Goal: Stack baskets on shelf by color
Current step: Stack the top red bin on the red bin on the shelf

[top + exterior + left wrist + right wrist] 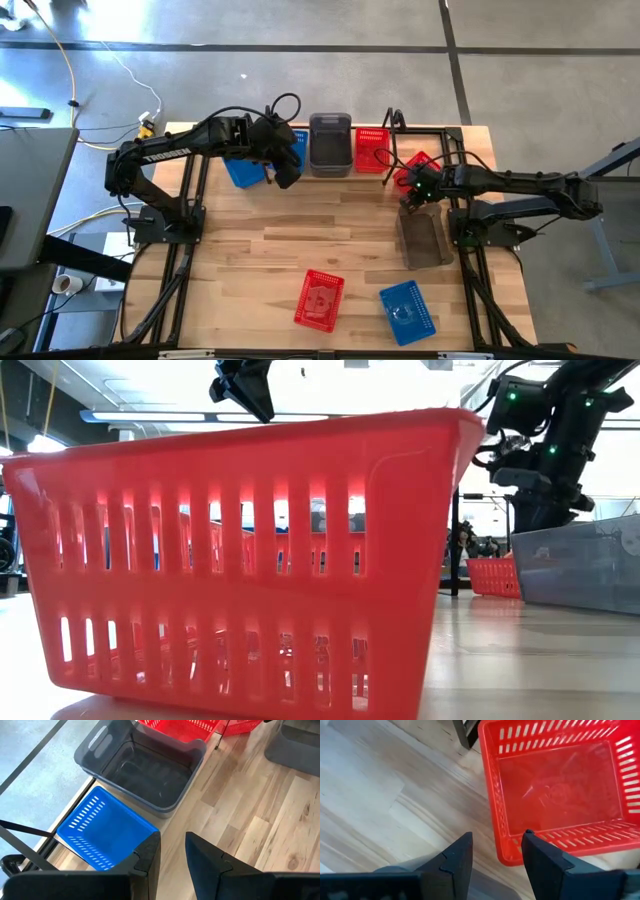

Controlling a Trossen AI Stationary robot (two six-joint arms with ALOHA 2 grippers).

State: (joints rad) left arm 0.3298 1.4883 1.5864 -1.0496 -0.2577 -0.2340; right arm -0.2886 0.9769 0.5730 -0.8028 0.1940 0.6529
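High view: your left gripper (287, 172) hangs by the blue basket (243, 166) at the table's far edge, beside the grey stack (330, 143); jaws part open, nothing held. Right gripper (412, 197) sits over a red basket (560, 790) nr the shelf (437, 140); jaws apart, above its rim, not clamped. Loose grey basket (423, 239) mid-table on the right; red (319, 299) and blue (407, 311) at near edge.
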